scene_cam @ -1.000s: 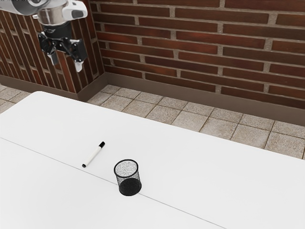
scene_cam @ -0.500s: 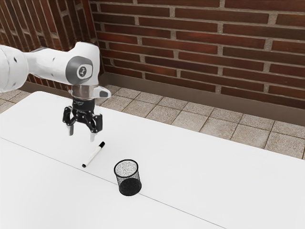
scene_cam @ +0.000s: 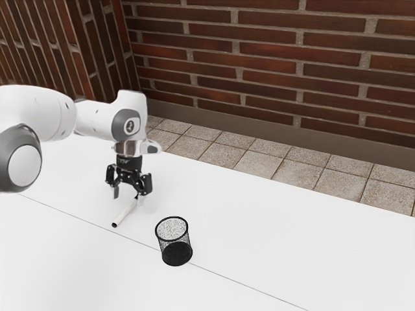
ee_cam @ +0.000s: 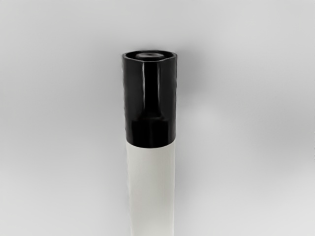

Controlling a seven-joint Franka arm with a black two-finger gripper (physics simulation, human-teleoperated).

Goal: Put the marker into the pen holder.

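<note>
My gripper (scene_cam: 129, 195) is low over the table in the exterior view, its two fingers spread apart. Between and just below them lies the white marker (scene_cam: 125, 212), flat on the table; its black-capped end reaches up beside the finger on the exterior view's right, which is partly hidden. In the wrist view the marker (ee_cam: 151, 189) appears large and close under the hand, black cap and white barrel both visible. The black mesh pen holder (scene_cam: 174, 244) stands upright on the table, apart from the marker, toward the exterior view's right.
The white table (scene_cam: 272, 227) extends beyond the pen holder toward the exterior view's right, with a thin seam across it. A brick wall (scene_cam: 279, 65) and tiled floor (scene_cam: 259, 162) lie past its far edge. The arm comes in over the table's left part.
From high at the exterior view's upper left, the arm has swung out over the table and come down to the marker. The marker and pen holder have stayed in place.
</note>
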